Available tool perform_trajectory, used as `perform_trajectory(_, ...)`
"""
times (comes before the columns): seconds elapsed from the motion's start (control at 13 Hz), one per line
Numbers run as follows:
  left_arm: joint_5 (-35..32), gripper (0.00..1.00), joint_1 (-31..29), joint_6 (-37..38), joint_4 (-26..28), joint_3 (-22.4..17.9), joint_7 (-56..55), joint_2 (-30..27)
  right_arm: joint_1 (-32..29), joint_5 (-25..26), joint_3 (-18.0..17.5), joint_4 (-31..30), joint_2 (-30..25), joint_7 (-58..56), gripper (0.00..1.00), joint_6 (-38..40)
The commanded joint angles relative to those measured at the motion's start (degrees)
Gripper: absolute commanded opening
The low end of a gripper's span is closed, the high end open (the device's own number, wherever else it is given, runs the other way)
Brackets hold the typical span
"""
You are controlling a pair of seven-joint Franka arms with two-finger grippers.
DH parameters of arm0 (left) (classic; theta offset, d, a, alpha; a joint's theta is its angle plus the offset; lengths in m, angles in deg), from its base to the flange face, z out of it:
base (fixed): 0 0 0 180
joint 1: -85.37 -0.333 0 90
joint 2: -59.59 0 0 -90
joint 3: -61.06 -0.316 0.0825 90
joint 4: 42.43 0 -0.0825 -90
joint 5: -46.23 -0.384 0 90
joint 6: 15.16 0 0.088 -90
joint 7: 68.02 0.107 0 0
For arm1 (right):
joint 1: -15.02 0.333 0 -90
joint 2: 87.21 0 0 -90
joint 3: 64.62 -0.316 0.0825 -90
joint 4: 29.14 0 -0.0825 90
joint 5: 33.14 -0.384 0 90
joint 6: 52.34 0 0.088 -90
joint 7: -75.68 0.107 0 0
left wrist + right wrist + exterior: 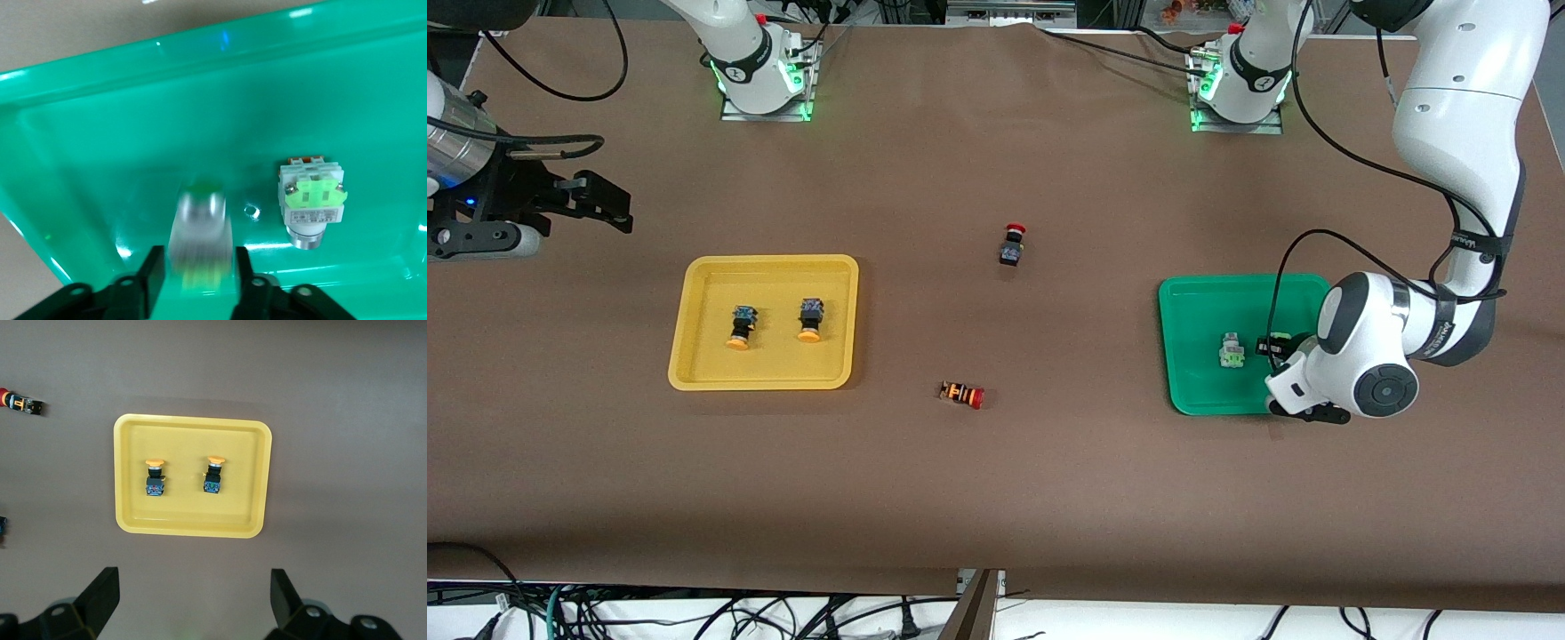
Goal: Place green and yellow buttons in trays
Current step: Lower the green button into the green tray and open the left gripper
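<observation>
The green tray (1199,302) lies toward the left arm's end of the table. One grey-white green-faced button (1232,352) lies in it, also in the left wrist view (313,200). My left gripper (1272,348) is low over this tray (100,133). The second green button (200,227) shows blurred between its fingers, with thin gaps on both sides. The yellow tray (763,382) holds two orange-yellow capped buttons (741,326) (811,319), which also show in the right wrist view (155,477) (214,473). My right gripper (618,213) is open and empty, raised at the right arm's end of the table.
A black switch with a red cap (1012,244) lies on the table between the trays. An orange-and-black striped switch with a red cap (962,394) lies nearer the front camera; it also shows in the right wrist view (20,403). The table is covered in brown cloth.
</observation>
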Motion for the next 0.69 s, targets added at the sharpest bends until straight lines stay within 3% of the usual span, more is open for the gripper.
perform_trajectory(0.0, -1.6, 1.0, -0.3, 0.4, -2.3, 1.4, 1.5, -3.5, -0.2, 0.1, 0.1, 2.0, 0.8, -0.8, 1.0, 1.6)
perform_trajectory(0.38, 0.7, 1.0, -0.3, 3.1, -5.0, 3.3, 2.0, -19.4, -0.2, 0.1, 0.1, 2.0, 0.9, -0.6, 1.0, 1.5)
perform_trajectory(0.54, 5.8, 1.0, 2.0, 3.8, -0.4, 1.2, 1.4, -29.0, -0.2, 0.1, 0.1, 2.0, 0.9, -0.7, 1.0, 1.5)
perform_trajectory(0.62, 8.3, 1.0, 5.8, 3.6, 3.4, -4.0, 2.4, -34.2, -0.2, 0.2, 0.0, 2.0, 0.9, -0.7, 1.0, 1.5)
